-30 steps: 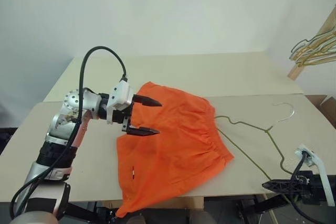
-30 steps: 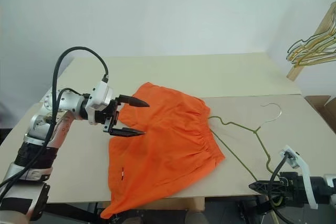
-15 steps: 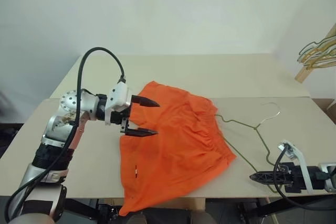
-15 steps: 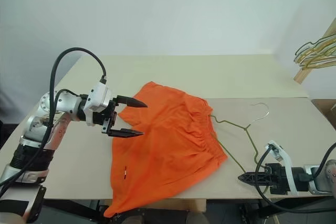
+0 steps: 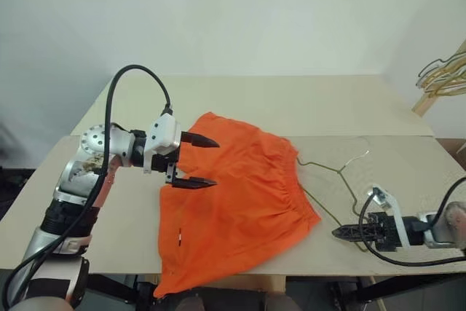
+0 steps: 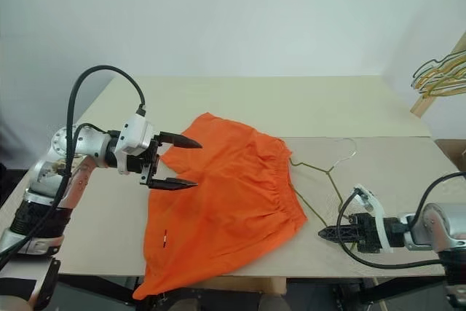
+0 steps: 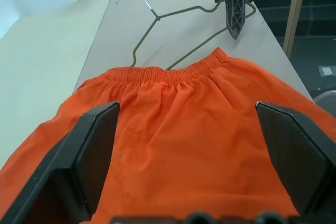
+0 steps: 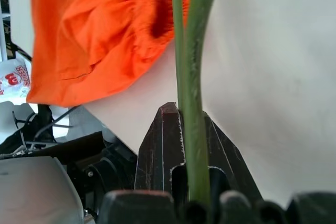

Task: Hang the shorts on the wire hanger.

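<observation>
Sliding in along the tabletop's (image 5: 240, 100) near edge, the right hand (image 6: 329, 234) has dragged the thin olive-grey wire hanger (image 5: 336, 170), clamped shut on its lower bar, closer to the bright orange fabric shorts (image 5: 240, 194). Those lie rumpled mid-tabletop, one leg spilling over the near edge. Left hand (image 5: 195, 160) hovers above them, fingers spread wide, empty. Its far end is already going into the waistband; I'd say the threading is under way.

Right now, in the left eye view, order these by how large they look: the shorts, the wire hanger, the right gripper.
1. the shorts, by far the largest.
2. the wire hanger, long but thin, partly inside the waistband.
3. the right gripper, shut on the wire hanger, smallest.
</observation>
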Action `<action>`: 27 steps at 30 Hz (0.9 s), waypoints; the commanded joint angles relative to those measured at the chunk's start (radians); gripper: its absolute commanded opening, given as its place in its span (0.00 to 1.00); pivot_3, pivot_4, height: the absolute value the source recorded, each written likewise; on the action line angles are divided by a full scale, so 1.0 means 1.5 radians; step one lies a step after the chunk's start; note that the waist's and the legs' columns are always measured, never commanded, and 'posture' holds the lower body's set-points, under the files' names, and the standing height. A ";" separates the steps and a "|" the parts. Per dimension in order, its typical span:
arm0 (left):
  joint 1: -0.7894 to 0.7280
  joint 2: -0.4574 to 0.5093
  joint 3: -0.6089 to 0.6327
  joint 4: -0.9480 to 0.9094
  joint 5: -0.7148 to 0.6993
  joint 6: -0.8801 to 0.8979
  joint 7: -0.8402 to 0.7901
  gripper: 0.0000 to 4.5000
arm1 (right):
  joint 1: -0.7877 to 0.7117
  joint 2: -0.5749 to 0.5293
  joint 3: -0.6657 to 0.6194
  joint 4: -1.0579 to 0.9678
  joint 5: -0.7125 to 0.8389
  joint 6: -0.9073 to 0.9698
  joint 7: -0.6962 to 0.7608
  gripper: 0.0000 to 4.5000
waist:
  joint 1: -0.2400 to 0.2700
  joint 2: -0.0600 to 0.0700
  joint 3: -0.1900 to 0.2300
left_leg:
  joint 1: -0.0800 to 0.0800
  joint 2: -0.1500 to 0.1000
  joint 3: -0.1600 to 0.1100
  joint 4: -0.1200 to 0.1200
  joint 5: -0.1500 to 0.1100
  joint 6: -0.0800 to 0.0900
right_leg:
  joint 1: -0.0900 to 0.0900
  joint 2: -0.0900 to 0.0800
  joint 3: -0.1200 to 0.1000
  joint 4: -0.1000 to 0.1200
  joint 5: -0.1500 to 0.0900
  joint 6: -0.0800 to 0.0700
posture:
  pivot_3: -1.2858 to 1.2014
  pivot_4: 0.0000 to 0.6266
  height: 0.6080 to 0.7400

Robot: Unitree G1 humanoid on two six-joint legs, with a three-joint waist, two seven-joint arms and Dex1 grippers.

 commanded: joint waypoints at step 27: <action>-0.019 0.021 0.019 -0.009 0.011 -0.031 0.008 0.99 | -0.152 0.069 0.101 0.122 -0.032 -0.022 0.080 0.00 | 0.022 0.000 0.000 | 0.000 0.000 0.000 0.000 0.000 0.000 | 0.000 0.000 0.000 0.000 0.000 0.000 | 0.54 0.01 1.00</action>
